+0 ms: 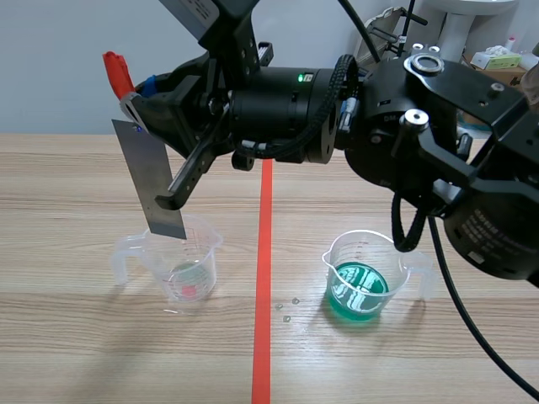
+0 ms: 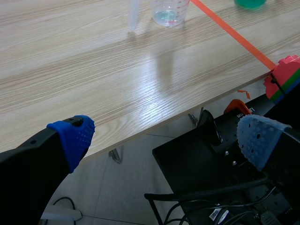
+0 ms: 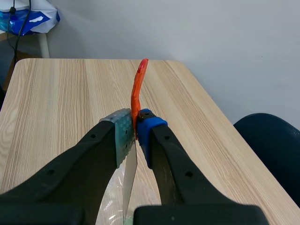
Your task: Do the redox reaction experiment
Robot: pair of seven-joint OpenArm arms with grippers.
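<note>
Two handled plastic beakers were set on the desk [image 1: 67, 194], one on each side of the orange-red tape line [image 1: 264, 278]. The clear beaker [image 1: 202, 252] on the left held only a shallow layer of faintly tinted liquid. The second beaker [image 1: 362, 252] on the right was filled to roughly a third with green liquid [image 1: 358, 290]. The right gripper [image 1: 139, 108] was reached across the line and was clamped on an orange-red clip [image 1: 118, 74]. A grey metal strip [image 1: 152, 181] was hung from this clip, with its lower edge at the rim of the clear beaker and well above the liquid. The grip was confirmed in the right wrist view, where the clip was pressed between the pads and the strip was seen edge-on below them. The left gripper [image 2: 166, 140] was shown only in its own wrist view. It was spread wide, held nothing, and was positioned off the near edge of the desk above a black frame [image 2: 201, 159], with the clear beaker far ahead. A few droplets [image 1: 286, 310] were noted beside the tape line between the beakers. The scene's upper middle was blocked by the right arm.
</note>
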